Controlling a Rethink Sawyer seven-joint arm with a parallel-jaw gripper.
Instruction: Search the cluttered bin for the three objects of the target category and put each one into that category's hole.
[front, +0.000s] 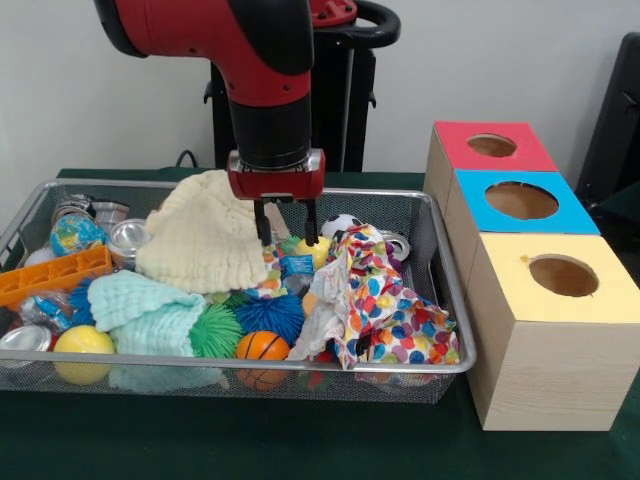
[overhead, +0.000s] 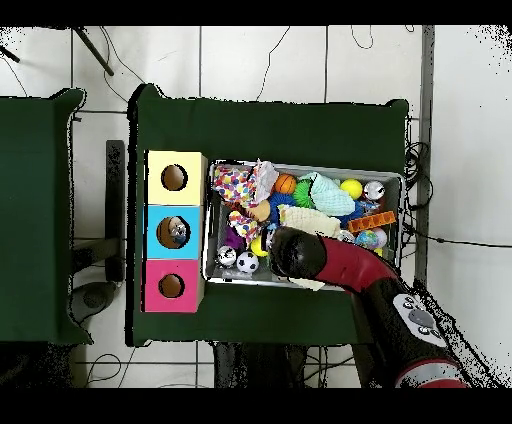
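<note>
Silver wire-mesh bin (front: 445, 290), largest item, sits on green table (front: 300, 445) and is heaped with clutter. Red and black arm (front: 265, 70) comes down over its middle. Three boxes (front: 545, 330) stand beside the bin, tops yellow, blue and red, one round hole each; overhead, something pale shows inside the blue hole (overhead: 175, 231), identity unclear. Cream cloth (front: 205, 240), mint cloth (front: 145, 310) and spotted cloth (front: 385, 310) cover much of the heap. Balls, cans and an orange block fill the gaps. Gripper (front: 290, 238) hangs just above the pile, fingers spread and empty, straddling a small blue-and-white packet (front: 297, 265) lodged between the cream and spotted cloths. A second packet (front: 45, 305) lies at the bin's end farthest from the boxes; a third is not visible. Packets look light, crinkly and slippery; a pinch across the middle seems best, edges likely to slide free.
</note>
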